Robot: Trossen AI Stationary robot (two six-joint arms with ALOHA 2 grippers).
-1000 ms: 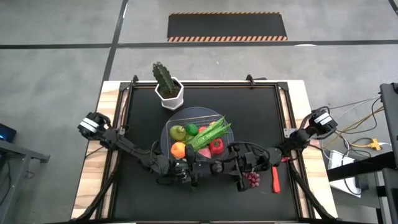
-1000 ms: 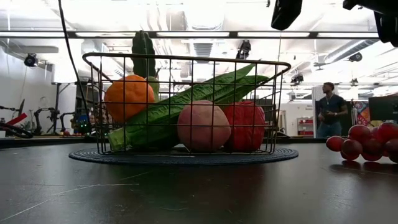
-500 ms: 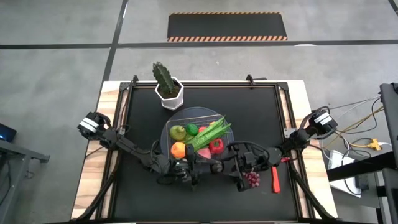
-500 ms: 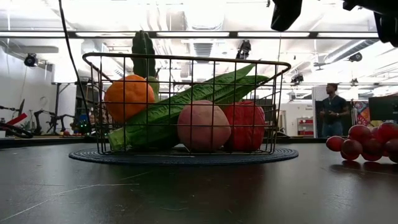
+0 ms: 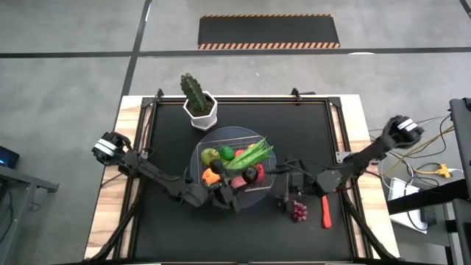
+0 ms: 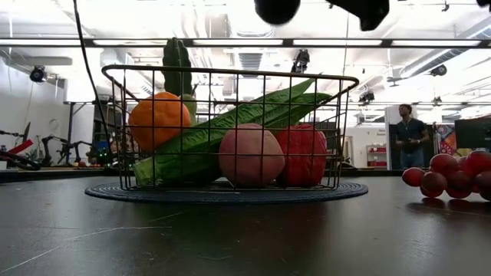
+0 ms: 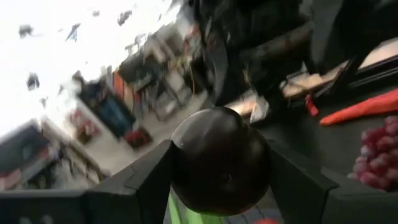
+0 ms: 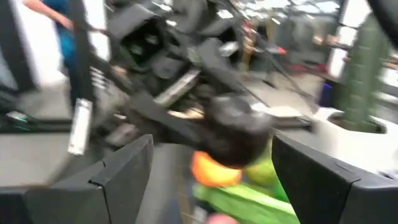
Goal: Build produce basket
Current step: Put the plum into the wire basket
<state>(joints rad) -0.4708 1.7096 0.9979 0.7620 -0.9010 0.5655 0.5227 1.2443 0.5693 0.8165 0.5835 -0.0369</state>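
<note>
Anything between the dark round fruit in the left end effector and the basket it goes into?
Nothing visible. The left end effector holds the dark round fruit above the basket; only produce already inside lies below. Right end effector waits open by the grapes.

We see a silver wire basket (image 6: pixel 230 73) on a grey round base (image 6: pixel 226 192), mid-frame on a black mat (image 5: pixel 309 132) edged by pale wood table (image 5: pixel 129 221). Inside: orange (image 6: pixel 157 120), long green leafy vegetable (image 6: pixel 230 126), pinkish-red fruit (image 6: pixel 251 156), red pepper (image 6: pixel 305 153), green apple (image 5: pixel 210 156), lime (image 5: pixel 227 153). Lower right: purple-red grapes (image 6: pixel 453 175), red chili (image 5: pixel 326 210). Upper left: green cactus (image 5: pixel 193 91) in white pot (image 5: pixel 202 115). Top: black floor patch with orange-striped border (image 5: pixel 268 31).
</note>
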